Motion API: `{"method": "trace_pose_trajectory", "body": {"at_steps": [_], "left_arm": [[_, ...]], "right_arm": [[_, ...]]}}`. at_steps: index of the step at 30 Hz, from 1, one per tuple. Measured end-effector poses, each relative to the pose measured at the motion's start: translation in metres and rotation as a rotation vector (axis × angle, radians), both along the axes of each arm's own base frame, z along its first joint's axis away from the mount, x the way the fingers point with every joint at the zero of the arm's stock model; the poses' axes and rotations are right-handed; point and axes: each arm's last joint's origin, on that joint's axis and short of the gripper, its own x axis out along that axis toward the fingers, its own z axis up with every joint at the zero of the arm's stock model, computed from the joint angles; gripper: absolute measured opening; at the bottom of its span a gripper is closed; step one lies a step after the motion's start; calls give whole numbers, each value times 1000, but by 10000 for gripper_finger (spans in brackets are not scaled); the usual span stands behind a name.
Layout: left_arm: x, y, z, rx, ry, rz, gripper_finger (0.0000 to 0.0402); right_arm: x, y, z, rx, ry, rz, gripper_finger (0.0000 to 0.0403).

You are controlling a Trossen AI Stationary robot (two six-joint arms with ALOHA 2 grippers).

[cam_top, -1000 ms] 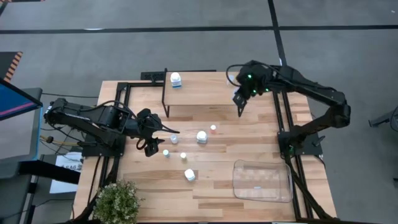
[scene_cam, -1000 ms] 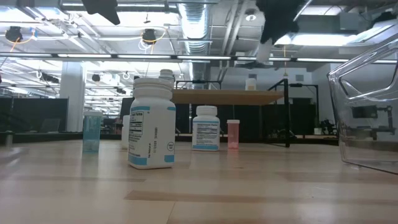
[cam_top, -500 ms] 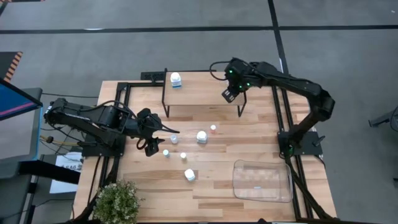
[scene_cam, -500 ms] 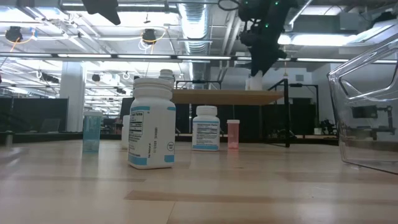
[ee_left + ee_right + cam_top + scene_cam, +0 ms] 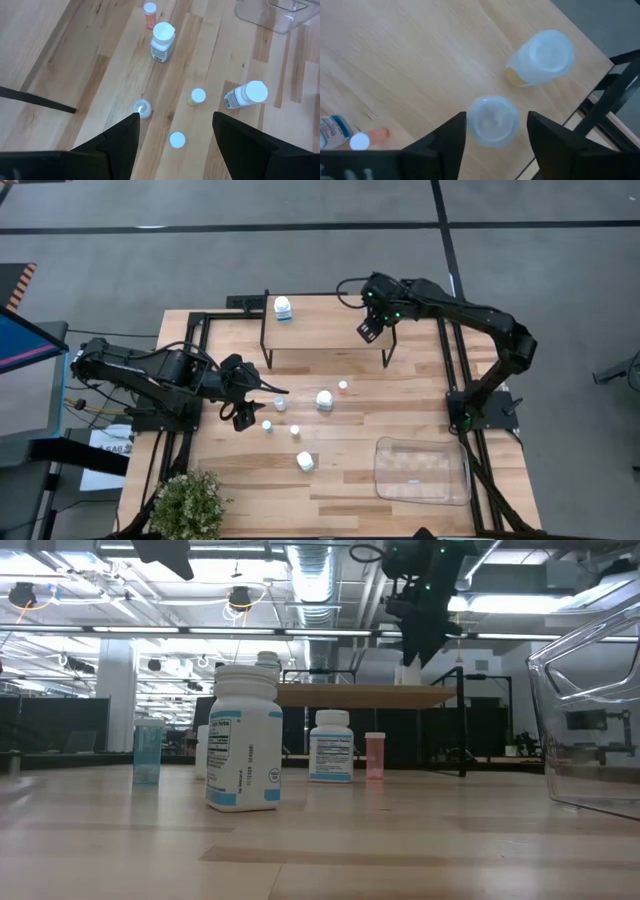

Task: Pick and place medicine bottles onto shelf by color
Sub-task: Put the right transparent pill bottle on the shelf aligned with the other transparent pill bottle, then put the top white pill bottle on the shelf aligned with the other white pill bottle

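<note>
The shelf (image 5: 330, 330) stands at the table's far side. A white bottle (image 5: 283, 308) stands on its left end. My right gripper (image 5: 495, 117) is over the shelf's right end (image 5: 367, 332), opening around a small clear-bluish bottle (image 5: 492, 121). Beside it a translucent bottle with a yellowish bottom (image 5: 542, 55) stands on the board. My left gripper (image 5: 175, 132) hovers open and empty over the table's left part (image 5: 255, 402). Below it stand several small bottles (image 5: 197, 96), and a white one (image 5: 245, 95) stands upright. My right gripper has the clear-bluish bottle between its two fingers (image 5: 457, 135), one on each side of its round top (image 5: 492, 107). The fingers come from above, pointing down. The bottle is upright over the shelf board. I cannot tell whether its base rests on the board.
A white bottle with a blue label (image 5: 325, 400) and an orange bottle (image 5: 343, 386) stand mid-table, and another white bottle (image 5: 305, 462) stands nearer. A clear plastic tray (image 5: 422, 470) sits at the near right. A potted plant (image 5: 188, 502) is at the near left corner.
My right gripper has gone toward the table's left edge along the shelf and come down toward its board. It has kept still over the last half second.
</note>
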Motion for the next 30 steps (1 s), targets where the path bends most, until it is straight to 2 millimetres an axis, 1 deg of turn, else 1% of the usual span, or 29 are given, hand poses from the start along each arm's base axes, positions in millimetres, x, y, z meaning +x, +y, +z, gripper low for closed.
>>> {"method": "trace_pose_trajectory", "body": {"at_steps": [4, 7, 9, 12, 14, 16, 19, 22, 26, 30], "left_arm": [[0, 0, 0, 0, -1, 0, 235], [0, 0, 0, 0, 0, 0, 235], [0, 0, 0, 0, -1, 0, 235], [0, 0, 0, 0, -1, 0, 235], [0, 0, 0, 0, -1, 0, 235], [0, 0, 0, -1, -1, 1, 235], [0, 0, 0, -17, -4, 24, 235], [0, 1, 0, -31, -5, 45, 235], [-1, -1, -1, -77, 18, 13, 235], [4, -10, -13, -69, 124, -39, 235]], "right_arm": [[0, 0, 3, 0, -1, -1, 243], [-1, 1, 20, -12, -26, -6, 243], [-1, 6, 35, -22, -45, 6, 243], [1, 20, 59, -45, -87, 48, 243], [1, 35, 74, -59, -120, 90, 243], [-2, 50, 85, -70, -143, 137, 243], [-10, 72, 97, -75, -153, 212, 243], [-22, 89, 102, -51, -118, 256, 243], [-33, 111, 99, 26, -36, 316, 243], [-35, 130, 97, 70, 5, 338, 243]]}}
